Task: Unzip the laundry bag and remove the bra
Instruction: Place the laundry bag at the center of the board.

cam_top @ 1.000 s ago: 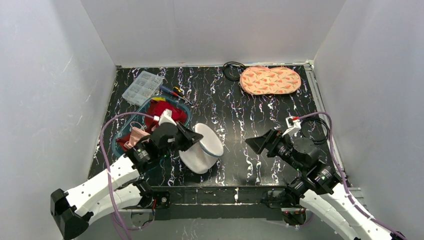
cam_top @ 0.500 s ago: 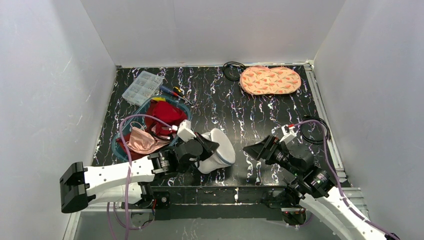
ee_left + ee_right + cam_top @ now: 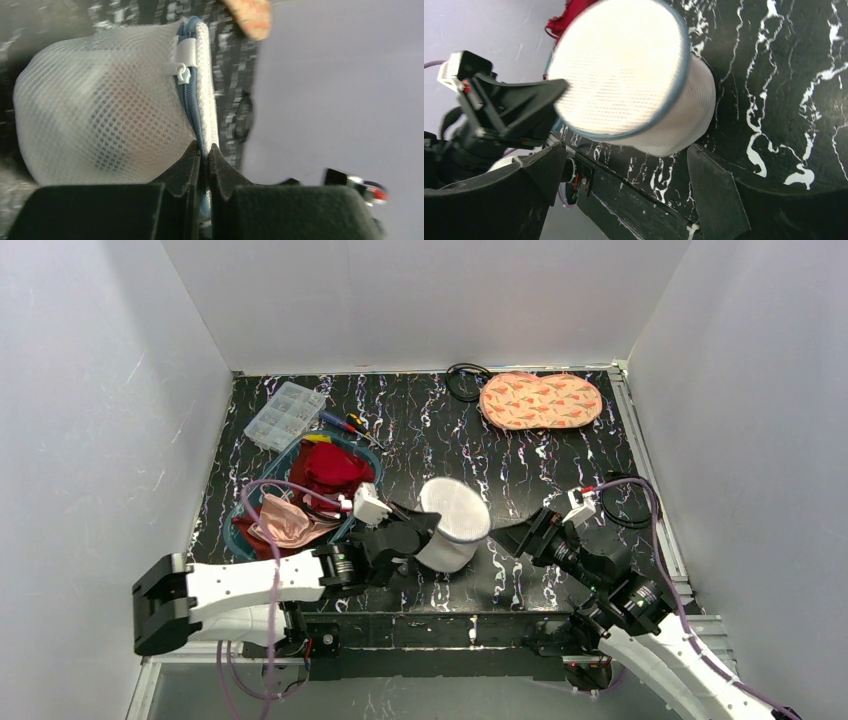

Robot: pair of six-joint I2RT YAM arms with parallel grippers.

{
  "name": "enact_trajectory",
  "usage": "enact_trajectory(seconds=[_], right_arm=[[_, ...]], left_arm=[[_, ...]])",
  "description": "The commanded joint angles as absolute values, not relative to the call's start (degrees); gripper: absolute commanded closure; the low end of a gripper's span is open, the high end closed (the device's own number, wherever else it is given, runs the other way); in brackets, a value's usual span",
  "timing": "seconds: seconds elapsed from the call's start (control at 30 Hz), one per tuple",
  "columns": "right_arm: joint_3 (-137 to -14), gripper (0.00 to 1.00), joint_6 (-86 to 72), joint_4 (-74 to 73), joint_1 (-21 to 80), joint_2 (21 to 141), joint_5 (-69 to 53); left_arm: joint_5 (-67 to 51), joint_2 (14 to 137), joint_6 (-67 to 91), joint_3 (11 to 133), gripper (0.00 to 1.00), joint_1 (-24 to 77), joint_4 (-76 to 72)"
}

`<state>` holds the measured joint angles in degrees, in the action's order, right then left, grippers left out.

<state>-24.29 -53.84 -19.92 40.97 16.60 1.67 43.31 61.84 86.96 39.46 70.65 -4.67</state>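
Note:
The white mesh laundry bag [image 3: 452, 522] is near the table's front middle, tilted with one round end up and right. My left gripper [image 3: 418, 531] is shut on its blue-grey zipper rim [image 3: 194, 107]. In the left wrist view the white zipper pull [image 3: 181, 72] sits further along the rim, away from my fingers. The zipper looks closed. My right gripper [image 3: 505, 535] is open, just right of the bag, not touching it; the bag's round end [image 3: 619, 70] shows in the right wrist view. A dark shape shows through the mesh; the bra cannot be made out.
A teal basket [image 3: 243, 530] with red and pink clothes sits at the left. A clear parts box [image 3: 284, 414] and screwdrivers [image 3: 345, 423] lie behind it. A patterned oval pad [image 3: 540, 400] and black cables [image 3: 464, 380] lie at the back; another cable [image 3: 625, 502] is at the right.
My left gripper has carried the bag from beside the basket to the right, toward the front middle, and turned its round end up. My right gripper has barely moved.

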Motion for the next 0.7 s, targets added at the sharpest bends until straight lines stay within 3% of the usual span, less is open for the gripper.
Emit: enact_trajectory(seconds=[0.0,0.4,0.67], right_arm=[[-20.17,0.01,-57.78,-17.88,40.96,13.12,1.76],[-15.54,0.06,-68.45,-21.72,41.0,11.43,0.36],[-10.9,0.13,-74.78,-16.07,40.96,13.38,0.38]], left_arm=[[45.37,68.99,93.26,36.46,1.0,72.28,-2.83],[45.13,70.83,91.25,38.94,0.95,74.42,5.94],[44.93,69.92,90.52,38.5,0.99,74.83,3.81]])
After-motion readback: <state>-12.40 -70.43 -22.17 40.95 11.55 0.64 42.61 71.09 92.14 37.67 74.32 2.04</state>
